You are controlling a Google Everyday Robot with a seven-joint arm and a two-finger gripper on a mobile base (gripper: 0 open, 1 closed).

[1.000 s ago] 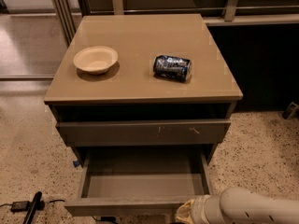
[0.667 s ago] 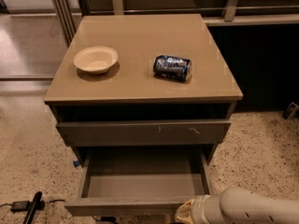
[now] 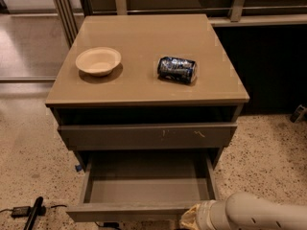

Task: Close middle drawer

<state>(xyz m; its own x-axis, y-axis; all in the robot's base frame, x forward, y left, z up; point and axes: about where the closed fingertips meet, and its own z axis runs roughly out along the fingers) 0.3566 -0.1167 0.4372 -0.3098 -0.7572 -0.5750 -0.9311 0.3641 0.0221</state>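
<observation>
tabletop [image 3: 144, 42] holds bowl [image 3: 98, 61] and can [image 3: 177, 70]; end effector [image 3: 190, 218] by front of open middle drawer [image 3: 144, 185], grip unclear.

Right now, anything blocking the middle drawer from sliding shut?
Nothing visible. The middle drawer is pulled out, nothing shows inside its box, and nothing shows between it and the cabinet. The claw is low in view, at the drawer front's right part.

Wide shallow grey-brown middle drawer [image 3: 144, 188]: plain front, matching grey inside. Taller drawer front [image 3: 120, 137]: pale scratches. Tan cabinet top [image 3: 144, 37]. Cream round bowl [image 3: 98, 60]. Dark blue can [image 3: 177, 70]. Speckled beige floor [image 3: 268, 162]. Yellowish-cream gripper [image 3: 190, 218] on a white arm [image 3: 259, 214], at the drawer's front right corner.
</observation>
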